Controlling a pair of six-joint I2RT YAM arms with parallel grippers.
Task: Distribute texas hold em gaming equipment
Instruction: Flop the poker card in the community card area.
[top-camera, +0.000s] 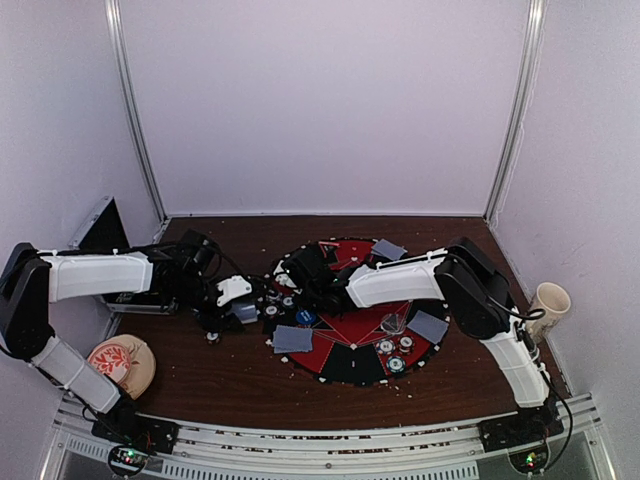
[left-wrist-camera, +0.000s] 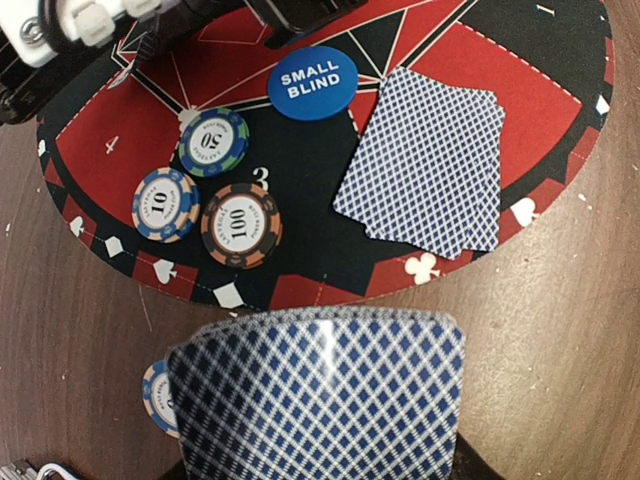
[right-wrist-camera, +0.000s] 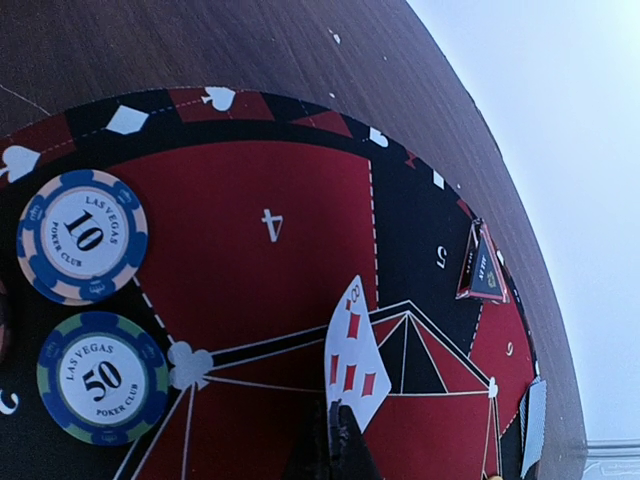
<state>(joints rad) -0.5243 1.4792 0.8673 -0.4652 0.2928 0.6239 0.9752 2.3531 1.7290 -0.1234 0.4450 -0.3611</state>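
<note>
- Deck of playing cards with blue-and-white diamond-patterned backs fills the near foreground of the left wrist view. It lies flat in the left gripper, whose jaws are closed partway onto it. The contact itself is hidden under the cards.
- The right gripper is pinched fully shut on the lower edge of a single white-faced playing card with red diamond pips. The card stands upright above the large round red-and-black mat.
- Already lying on the mat are a round blue disc lettered "small blind" and three round poker chips: a green-and-blue 50 chip, a blue-and-cream 10 chip and a black-and-orange 100 chip.
- Just right of them sits a small loose pile of diamond-backed cards.
- One more blue-and-cream-rimmed chip peeks from behind the deck's left edge, over the brown wooden table.
- Cards are likely light, thin, bendy and slick. A single card is best pinched near an edge, and it may flex or twist in the grip.
- The deck probably needs pressure across its full thickness, or the cards could slide apart.
- Chips look stiff and low. A hold across the rim seems safest.
</note>
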